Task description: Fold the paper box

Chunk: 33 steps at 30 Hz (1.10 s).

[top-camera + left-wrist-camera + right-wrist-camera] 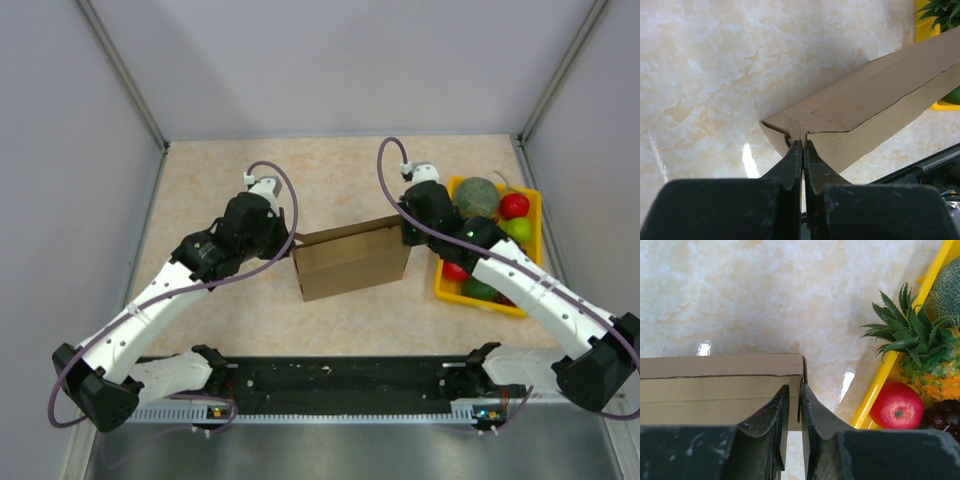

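While the left gripper is clamped shut on the folded corner tab of the paper box, treat that end as the anchor and hold it level. Right gripper: jaws a slit apart astride the opposite end wall; pinching or slack, cannot tell. The box stands mid-table between the arms, its far top edge looking slightly raised and the yellow fruit tray just beside its right end. Judgement: work the right end with short, square moves, avoid pulling along the box against the left grip, which could tear the tab, and steer clear of the tray.
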Each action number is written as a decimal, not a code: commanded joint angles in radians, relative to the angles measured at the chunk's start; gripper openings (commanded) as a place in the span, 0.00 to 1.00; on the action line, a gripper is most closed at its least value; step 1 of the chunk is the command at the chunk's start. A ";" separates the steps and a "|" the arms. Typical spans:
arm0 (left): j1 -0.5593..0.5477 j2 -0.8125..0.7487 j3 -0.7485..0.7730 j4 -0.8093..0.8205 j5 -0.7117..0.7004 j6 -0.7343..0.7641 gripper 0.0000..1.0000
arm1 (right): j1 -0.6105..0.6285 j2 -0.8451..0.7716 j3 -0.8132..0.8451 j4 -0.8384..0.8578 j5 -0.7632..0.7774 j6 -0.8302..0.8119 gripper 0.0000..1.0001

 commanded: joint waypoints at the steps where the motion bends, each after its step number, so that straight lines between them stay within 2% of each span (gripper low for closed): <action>1: -0.004 0.016 -0.026 -0.013 0.071 0.010 0.00 | 0.028 -0.008 0.005 -0.037 -0.125 0.025 0.15; 2: -0.006 0.017 -0.030 -0.019 0.069 0.007 0.00 | 0.028 -0.017 0.001 -0.035 -0.122 0.026 0.15; 4: -0.006 0.021 -0.027 -0.031 0.062 -0.002 0.00 | 0.029 -0.038 -0.036 0.001 -0.099 0.028 0.00; 8: -0.006 0.008 -0.042 -0.011 0.068 -0.002 0.00 | 0.029 -0.110 -0.150 0.130 -0.111 -0.020 0.00; 15: -0.006 0.002 -0.057 -0.003 0.071 -0.002 0.00 | 0.029 -0.192 -0.315 0.256 -0.103 -0.059 0.00; 18: -0.004 0.002 -0.071 0.016 0.101 -0.002 0.00 | 0.029 -0.207 -0.320 0.245 -0.100 -0.056 0.00; 23: -0.004 0.013 -0.076 0.023 0.118 -0.002 0.00 | 0.029 -0.232 -0.149 0.107 -0.111 -0.070 0.31; 24: -0.006 0.013 -0.077 0.023 0.123 0.001 0.00 | 0.029 -0.241 -0.133 0.092 -0.113 -0.085 0.41; 26: -0.004 0.010 -0.080 0.024 0.120 0.004 0.00 | 0.029 -0.276 -0.105 0.058 -0.111 -0.153 0.55; 27: -0.004 0.007 -0.082 0.023 0.121 0.005 0.00 | 0.029 -0.290 -0.086 0.054 -0.108 -0.176 0.67; 29: -0.006 -0.001 -0.085 0.024 0.121 0.007 0.00 | 0.029 -0.317 -0.058 0.057 -0.139 -0.243 0.79; 30: -0.004 -0.002 -0.085 0.024 0.120 0.010 0.00 | 0.029 -0.319 -0.049 0.060 -0.149 -0.266 0.89; 32: -0.006 -0.009 -0.088 0.024 0.114 0.010 0.00 | 0.029 -0.307 -0.012 0.081 -0.250 -0.361 0.99; 33: -0.006 -0.010 -0.089 0.027 0.111 0.013 0.00 | 0.029 -0.272 0.005 0.084 -0.299 -0.394 0.99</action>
